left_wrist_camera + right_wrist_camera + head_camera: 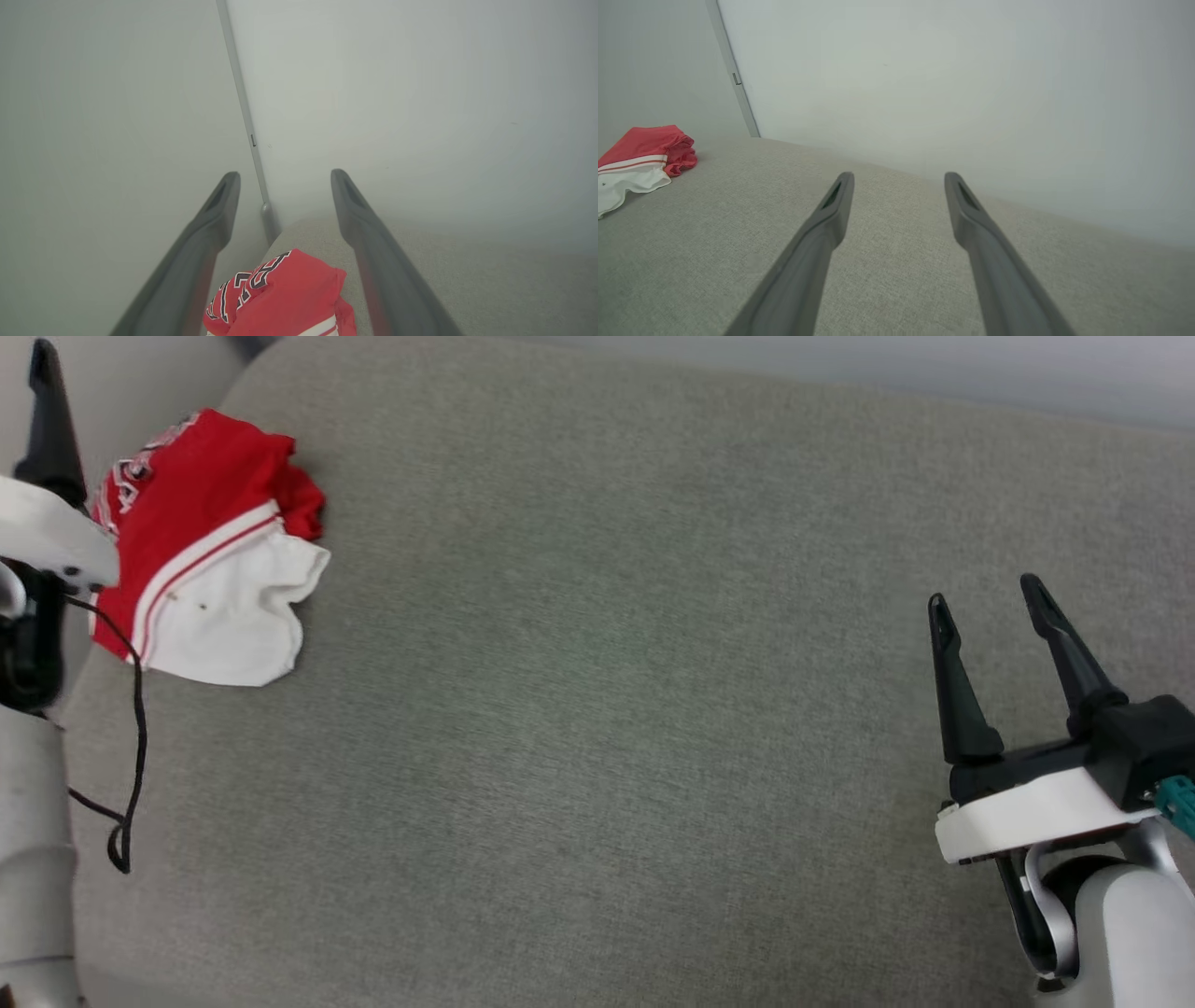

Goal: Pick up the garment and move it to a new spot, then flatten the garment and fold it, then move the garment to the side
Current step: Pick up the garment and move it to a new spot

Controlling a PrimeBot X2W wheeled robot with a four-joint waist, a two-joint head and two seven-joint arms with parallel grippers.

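Two grippers, one garment, one surface.

1. Garment: red jersey with a white sleeve and red-white striped trim. It lies crumpled in a heap at ten o'clock in the head view, near the rounded corner of the grey fabric cushion. Black, white-outlined lettering shows on its upper fold in the left wrist view. In the right wrist view it sits at nine o'clock, well apart from that arm's fingers.

2. Left gripper: fingers spread wide, with nothing between the tips. The garment is at six o'clock in its own view, low between the finger bases. Neither finger touches the cloth.

3. Right gripper: at four o'clock in the head view, fingers parted and empty, over bare cushion.

4. Black cable: hangs from the left arm at eight o'clock and passes the garment's lower edge.

5. Pale wall behind the cushion, with a grey vertical strip.
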